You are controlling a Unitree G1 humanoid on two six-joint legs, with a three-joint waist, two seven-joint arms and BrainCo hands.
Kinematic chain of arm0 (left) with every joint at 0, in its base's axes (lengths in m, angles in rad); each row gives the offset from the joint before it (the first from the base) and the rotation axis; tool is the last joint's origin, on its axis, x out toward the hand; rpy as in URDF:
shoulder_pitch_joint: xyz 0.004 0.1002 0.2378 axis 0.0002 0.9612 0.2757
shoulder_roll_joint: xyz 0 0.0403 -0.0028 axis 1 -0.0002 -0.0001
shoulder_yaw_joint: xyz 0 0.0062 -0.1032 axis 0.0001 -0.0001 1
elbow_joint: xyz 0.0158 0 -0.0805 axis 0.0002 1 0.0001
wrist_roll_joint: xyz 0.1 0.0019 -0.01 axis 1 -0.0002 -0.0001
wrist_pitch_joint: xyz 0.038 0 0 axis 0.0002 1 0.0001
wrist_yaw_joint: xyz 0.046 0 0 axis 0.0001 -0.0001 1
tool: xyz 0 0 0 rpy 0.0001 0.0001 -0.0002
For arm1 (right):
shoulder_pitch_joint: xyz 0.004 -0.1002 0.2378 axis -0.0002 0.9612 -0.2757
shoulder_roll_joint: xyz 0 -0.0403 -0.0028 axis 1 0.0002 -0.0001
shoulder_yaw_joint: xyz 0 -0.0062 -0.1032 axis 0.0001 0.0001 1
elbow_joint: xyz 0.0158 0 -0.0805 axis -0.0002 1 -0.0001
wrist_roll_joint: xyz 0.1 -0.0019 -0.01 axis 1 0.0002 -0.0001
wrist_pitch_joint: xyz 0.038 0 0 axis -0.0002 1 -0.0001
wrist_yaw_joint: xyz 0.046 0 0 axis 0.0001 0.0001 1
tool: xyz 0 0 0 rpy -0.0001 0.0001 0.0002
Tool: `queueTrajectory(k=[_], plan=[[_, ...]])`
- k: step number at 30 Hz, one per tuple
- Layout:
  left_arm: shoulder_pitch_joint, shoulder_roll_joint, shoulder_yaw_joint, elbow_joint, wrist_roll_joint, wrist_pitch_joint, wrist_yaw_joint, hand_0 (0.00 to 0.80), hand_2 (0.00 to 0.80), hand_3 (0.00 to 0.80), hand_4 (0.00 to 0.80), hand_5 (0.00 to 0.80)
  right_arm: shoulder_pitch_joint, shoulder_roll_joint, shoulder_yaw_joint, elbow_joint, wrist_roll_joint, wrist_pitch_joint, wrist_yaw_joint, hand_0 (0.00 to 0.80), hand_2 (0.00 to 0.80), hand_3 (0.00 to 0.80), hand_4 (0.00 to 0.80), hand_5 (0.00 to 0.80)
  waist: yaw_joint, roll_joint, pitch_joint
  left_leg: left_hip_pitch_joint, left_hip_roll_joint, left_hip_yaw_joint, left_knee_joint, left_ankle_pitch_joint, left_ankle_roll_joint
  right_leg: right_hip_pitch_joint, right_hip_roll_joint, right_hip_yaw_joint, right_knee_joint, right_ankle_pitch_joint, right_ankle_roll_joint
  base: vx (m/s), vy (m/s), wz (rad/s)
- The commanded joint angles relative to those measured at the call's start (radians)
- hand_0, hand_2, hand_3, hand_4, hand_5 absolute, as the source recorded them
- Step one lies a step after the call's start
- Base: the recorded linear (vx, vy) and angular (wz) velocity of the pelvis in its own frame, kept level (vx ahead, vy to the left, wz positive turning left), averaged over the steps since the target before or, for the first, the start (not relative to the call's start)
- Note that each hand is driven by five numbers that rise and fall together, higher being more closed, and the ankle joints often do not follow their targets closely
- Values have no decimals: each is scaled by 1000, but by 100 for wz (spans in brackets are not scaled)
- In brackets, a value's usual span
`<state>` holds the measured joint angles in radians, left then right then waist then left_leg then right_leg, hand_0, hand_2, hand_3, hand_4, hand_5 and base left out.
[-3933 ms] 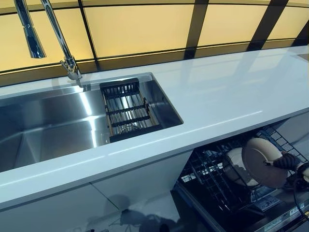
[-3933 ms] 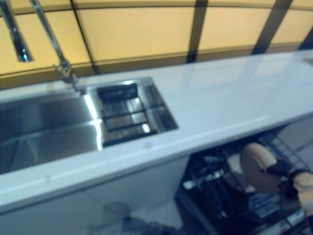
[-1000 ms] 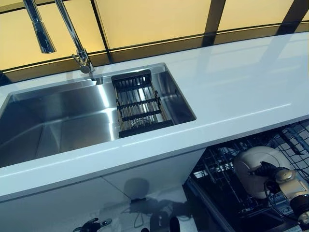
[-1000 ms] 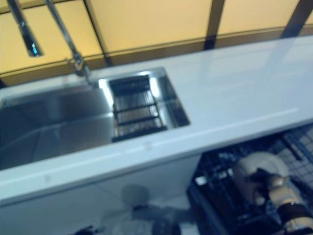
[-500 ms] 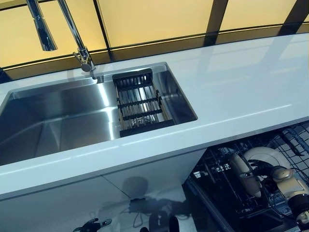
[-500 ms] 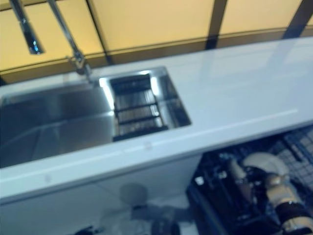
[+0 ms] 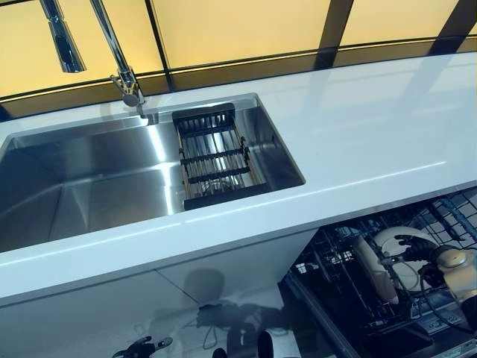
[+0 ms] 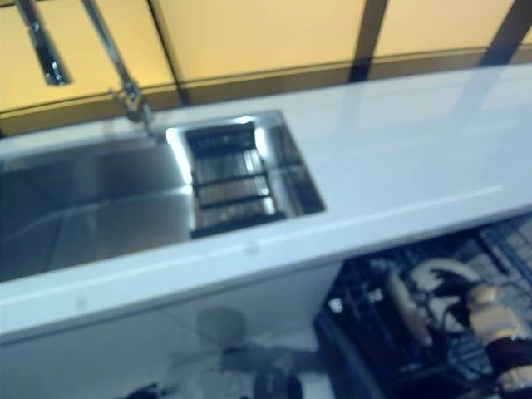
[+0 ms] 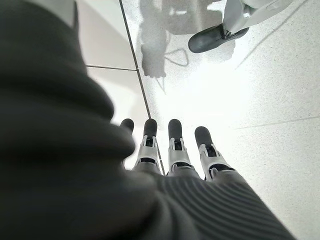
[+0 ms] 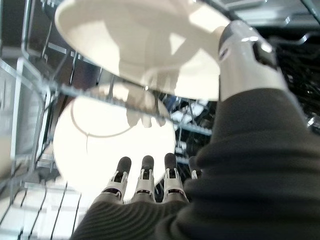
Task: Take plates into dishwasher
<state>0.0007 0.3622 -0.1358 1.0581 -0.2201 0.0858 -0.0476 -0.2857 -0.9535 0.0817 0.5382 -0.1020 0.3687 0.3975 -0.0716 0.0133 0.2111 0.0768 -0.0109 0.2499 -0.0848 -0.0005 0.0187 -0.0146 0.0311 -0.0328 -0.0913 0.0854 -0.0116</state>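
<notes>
Two cream plates stand on edge in the pulled-out dishwasher rack (image 7: 335, 272) below the counter at the lower right: one nearer the sink side (image 7: 370, 270), one behind it (image 7: 399, 240). My right hand (image 7: 419, 251) is in the rack beside the second plate. In the right wrist view its fingers (image 10: 144, 176) are straight and lie between the two plates (image 10: 135, 45) (image 10: 100, 137), with the thumb (image 10: 240, 50) by the upper plate's rim. My left hand (image 9: 170, 150) hangs over the floor, fingers straight, empty.
A white countertop (image 7: 358, 142) runs across the view. It holds a steel sink (image 7: 82, 186) with a tall tap (image 7: 119, 67) and a black drain basket (image 7: 212, 156). White cabinet doors (image 7: 149, 298) are below the sink, left of the dishwasher.
The plate that my right hand held face-on has turned on edge and now stands in the rack. The hand has shifted down. The camera has moved slightly.
</notes>
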Motion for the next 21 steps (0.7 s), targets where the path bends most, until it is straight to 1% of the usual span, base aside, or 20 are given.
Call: queueTrajectory(k=[1,6,14,15,18,19,21], plan=[[-18,14,0,53,-10,-13,12,0,0,0,0,0,-14,-69,-32,-27,-34,21,22,0,0,0,0,0,-13,-56,-48,21,27,-50,-2,-83,-4,44,-53,-8,4,-69,89,32,11,-1],[-17,13,10,73,-11,-25,12,0,0,0,0,0,29,-121,-81,-54,-32,34,88,0,0,0,0,0,-26,-73,-58,28,30,-37,-2,-88,-2,47,-50,2,4,-68,91,40,16,-2],[-15,14,24,90,0,-8,41,0,0,0,0,0,90,-163,-165,-71,16,27,91,0,0,0,0,0,-34,-84,-68,41,33,-25,-2,-98,4,57,-52,5,4,-72,91,28,55,-7],[-16,14,29,97,6,0,44,0,0,0,0,0,96,-171,-181,-74,28,26,88,0,0,0,0,0,-35,-85,-68,44,32,-22,-2,-101,7,58,-54,4,4,-72,91,0,144,-2],[-19,13,30,117,25,5,48,0,0,0,0,0,97,-177,-195,-96,73,51,64,0,0,0,0,0,-34,-91,-54,57,22,-22,-2,-98,25,67,-60,11,5,-61,90,-2,177,-1],[-20,13,28,120,37,6,47,0,0,0,0,0,98,-176,-196,-95,86,51,51,0,0,0,0,0,-33,-94,-45,52,19,-24,15,-105,32,62,-62,15,25,-65,90,-27,176,-4],[-25,22,23,122,67,4,46,0,0,0,0,0,119,-166,-207,-97,116,49,19,0,0,0,0,0,-29,-104,-17,28,11,-26,84,-135,53,46,-73,24,61,-57,103,-50,159,-5]])
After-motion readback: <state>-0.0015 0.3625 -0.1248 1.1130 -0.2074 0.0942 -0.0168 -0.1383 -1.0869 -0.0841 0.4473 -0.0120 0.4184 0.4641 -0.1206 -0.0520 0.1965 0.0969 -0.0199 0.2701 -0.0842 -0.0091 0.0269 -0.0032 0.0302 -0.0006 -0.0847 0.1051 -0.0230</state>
